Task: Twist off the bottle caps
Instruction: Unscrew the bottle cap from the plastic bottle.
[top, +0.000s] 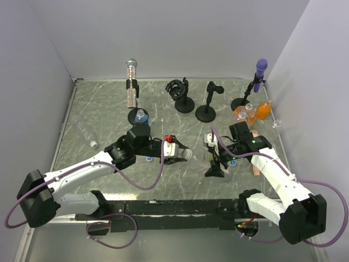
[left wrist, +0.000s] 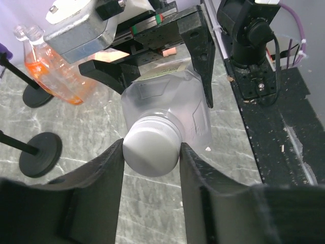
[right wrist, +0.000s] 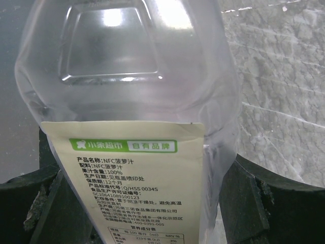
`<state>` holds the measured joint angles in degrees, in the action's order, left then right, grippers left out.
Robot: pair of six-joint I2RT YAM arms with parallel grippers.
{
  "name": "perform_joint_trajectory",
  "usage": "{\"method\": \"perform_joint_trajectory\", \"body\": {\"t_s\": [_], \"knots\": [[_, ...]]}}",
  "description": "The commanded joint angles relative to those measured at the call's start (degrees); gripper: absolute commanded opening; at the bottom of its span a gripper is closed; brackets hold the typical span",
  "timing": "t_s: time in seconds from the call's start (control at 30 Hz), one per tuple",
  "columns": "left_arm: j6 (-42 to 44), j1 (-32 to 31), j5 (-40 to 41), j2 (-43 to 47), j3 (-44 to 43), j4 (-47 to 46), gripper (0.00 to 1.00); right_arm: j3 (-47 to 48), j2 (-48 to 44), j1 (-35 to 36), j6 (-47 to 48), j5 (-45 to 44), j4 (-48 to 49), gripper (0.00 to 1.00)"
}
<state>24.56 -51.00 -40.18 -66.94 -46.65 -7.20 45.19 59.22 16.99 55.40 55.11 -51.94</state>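
Observed: the bottle point(right wrist: 127, 66), clamped in the right gripper point(right wrist: 147, 183), aims its white cap point(left wrist: 151, 151) axially into the left gripper point(left wrist: 151, 155) (pinching it both sides).

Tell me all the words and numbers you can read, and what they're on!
All are on the label of the bottle, in the right wrist view:
"自有品牌" (white box on the green strip)
"产品名称:NFC菠萝汁"
"果汁含量:100%"
"保质期:12个月"
"Q/HSS 0034S"
Some of the other lines on the label are too small or blurred to read.
There are no readable words in the other two views.
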Motion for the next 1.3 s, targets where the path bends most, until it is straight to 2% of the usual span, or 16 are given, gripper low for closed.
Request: {"method": "perform_joint_trajectory", "body": {"t_s": [0.0,0.2,0.27,0.33,0.37,0.5,0.7,0.83,0.93,1.03,1.13,1.2,1.27], "knots": [[-3.36,0.11,-1.74,-0.65,-4.05,-1.15,0.37,1.22,-0.07,0.06,1.29,2.28,0.88,0.12],[-17.84,0.2,-0.16,-2.06,-7.49,3.77,0.29,1.04,0.02,0.06,0.94,1.75,1.05,0.12],[-26.7,0.03,1.76,-1.36,-6.44,2.81,0.19,1.13,0.19,0.06,0.94,1.58,0.97,0.12],[-36.2,0.2,5.53,-0.83,-6.08,3.76,0.03,1.13,0.37,0.06,0.94,1.58,1.05,0.12],[-41.03,0.12,7.9,-1.0,-6.86,5.69,0.01,1.13,0.28,0.06,0.85,1.58,1.05,0.12],[-56.96,0.11,13.46,-2.75,-11.26,17.55,0.01,1.13,0.63,0.06,0.85,1.66,1.05,0.12],[-76.82,0.29,19.26,-2.93,-13.98,24.32,0.01,1.13,1.07,-0.03,0.85,1.49,0.97,0.12],[-80.89,0.2,19.17,-4.87,-17.85,27.41,0.01,1.13,1.07,-0.03,0.94,1.49,0.88,0.12],[-79.05,0.11,21.1,-5.05,-19.35,27.94,0.11,1.04,0.9,-0.03,0.94,1.31,0.79,0.12],[-77.56,0.2,21.03,-4.87,-19.53,26.28,0.34,0.87,0.63,-0.29,0.94,1.23,0.97,0.12],[-76.59,0.2,20.41,-4.61,-19.18,25.22,0.49,0.87,0.72,-0.47,1.03,1.4,0.88,0.12],[-75.89,0.2,20.23,-4.26,-19.0,24.96,0.65,1.04,0.98,-0.38,1.12,1.4,0.79,0.12],[-74.75,0.2,19.97,-3.82,-18.91,24.69,0.74,1.13,1.25,-0.38,1.29,1.4,0.62,0.12]]}}
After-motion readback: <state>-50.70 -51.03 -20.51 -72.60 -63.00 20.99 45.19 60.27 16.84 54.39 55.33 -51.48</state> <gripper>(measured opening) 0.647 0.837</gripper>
